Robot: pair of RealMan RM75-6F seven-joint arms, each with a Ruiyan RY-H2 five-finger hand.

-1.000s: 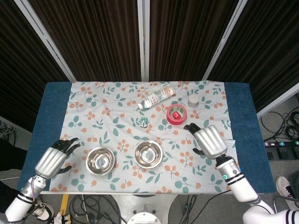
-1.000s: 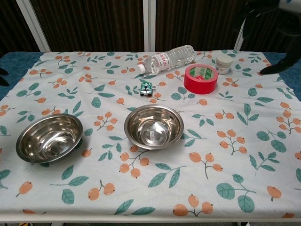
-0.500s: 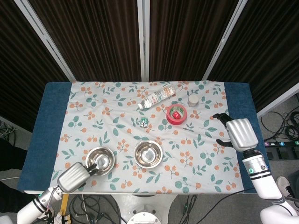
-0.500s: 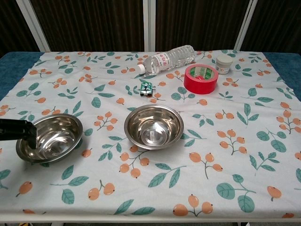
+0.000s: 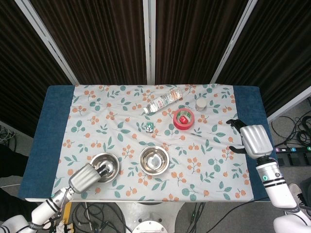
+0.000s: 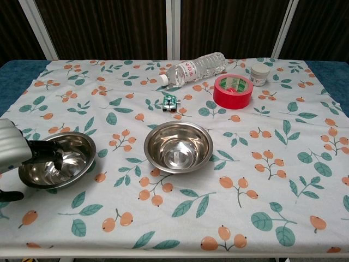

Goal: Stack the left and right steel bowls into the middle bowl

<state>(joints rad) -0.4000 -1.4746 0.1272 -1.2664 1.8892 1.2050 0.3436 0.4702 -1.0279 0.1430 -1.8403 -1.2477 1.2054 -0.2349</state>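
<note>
Left hand [image 5: 86, 175] is reaching into the left bowl [image 6: 57, 159], fingers [image 6: 46, 152] curling over its near rim and dipping inside; I'm not seeing a firm grip, so can't tell if it's holding. Bowl is sitting on the table [image 5: 53, 104] near the front-left edge, beside but apart from the middle bowl [image 5: 154, 160]. I'm only seeing two steel bowls. Right hand [image 5: 254, 140] is hovering over the table's right edge, fingers loosely bent, gripping nothing. Bottle [image 5: 163, 102], red tape roll [image 5: 183, 119] and small jar [image 5: 200, 104] are lying at the back.
</note>
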